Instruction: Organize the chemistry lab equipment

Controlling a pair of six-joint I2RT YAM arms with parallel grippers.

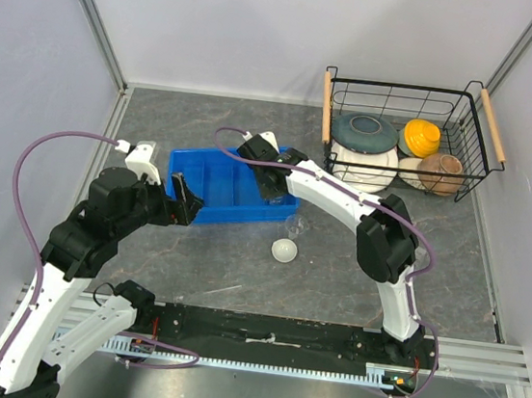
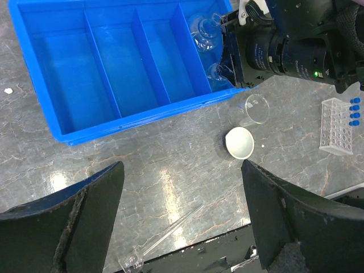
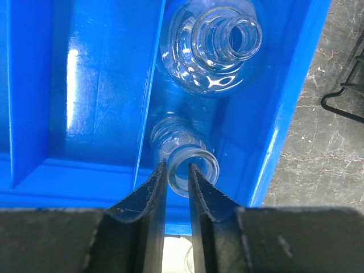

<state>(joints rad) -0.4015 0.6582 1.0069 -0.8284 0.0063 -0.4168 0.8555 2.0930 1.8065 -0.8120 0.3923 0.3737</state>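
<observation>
The right hand (image 3: 176, 166) reaches into the end compartment of the glossy blue plastic divided tray (image 3: 85, 85). Its dark fingers stand a little apart, straddling the lip of a small clear glass flask (image 3: 170, 136). At that flask's twelve o'clock sits a larger round-bellied clear glass flask (image 3: 219, 51).

The left hand (image 2: 182, 165) hovers spread wide over the grey marbled worktop (image 2: 170, 187). In its view, a clear glass beaker (image 2: 253, 109) stands upright off the tray's five o'clock corner. A smooth white round dish (image 2: 239, 142) is just beside the beaker at seven o'clock. At three o'clock, a clear plastic tube rack (image 2: 335, 133) holds blue-capped clear tubes (image 2: 355, 111).
</observation>
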